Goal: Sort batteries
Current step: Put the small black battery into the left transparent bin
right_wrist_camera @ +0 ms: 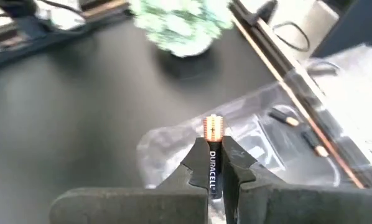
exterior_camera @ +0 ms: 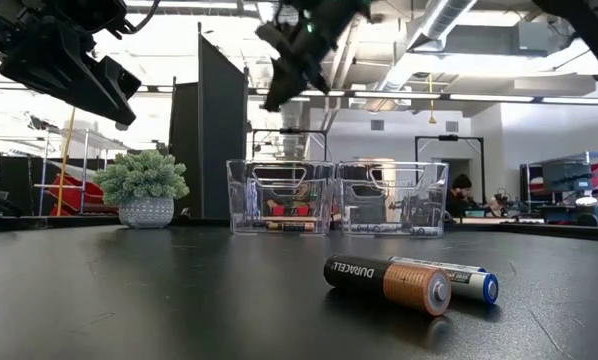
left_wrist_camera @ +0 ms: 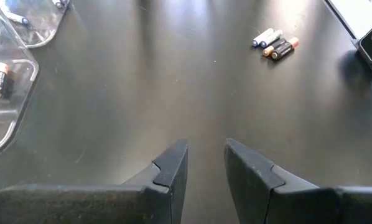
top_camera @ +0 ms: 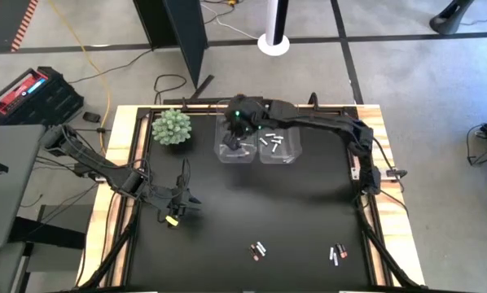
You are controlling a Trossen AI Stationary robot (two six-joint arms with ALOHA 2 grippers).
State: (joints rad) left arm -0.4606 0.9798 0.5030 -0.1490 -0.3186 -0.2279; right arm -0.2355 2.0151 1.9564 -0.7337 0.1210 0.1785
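My right gripper [right_wrist_camera: 213, 168] hangs above the left clear bin [top_camera: 237, 145], shut on a black-and-copper battery [right_wrist_camera: 212, 149]. That bin holds dark batteries [right_wrist_camera: 284, 116]. The right clear bin [top_camera: 278, 145] holds white batteries [top_camera: 271, 142]. Two loose groups of batteries [top_camera: 258, 250] [top_camera: 338, 253] lie on their sides on the black table near its front edge. The low view shows one group [exterior_camera: 409, 282] close up. My left gripper [top_camera: 174, 213] hovers open over the table's left part, its fingers [left_wrist_camera: 173, 168] with nothing between them. My right gripper pinches the battery's black body [right_wrist_camera: 211, 163] between its two fingers. The battery lies along the fingers, and its copper end [right_wrist_camera: 213, 127] sticks out past the fingertips. The fingers slant downward, and the battery is lifted clear above the left bin.
A small potted green plant [top_camera: 171, 127] stands at the far left of the table, beside the bins. The two bins stand side by side at the far edge. Bare black table [top_camera: 252, 199] lies between the bins and the loose batteries.
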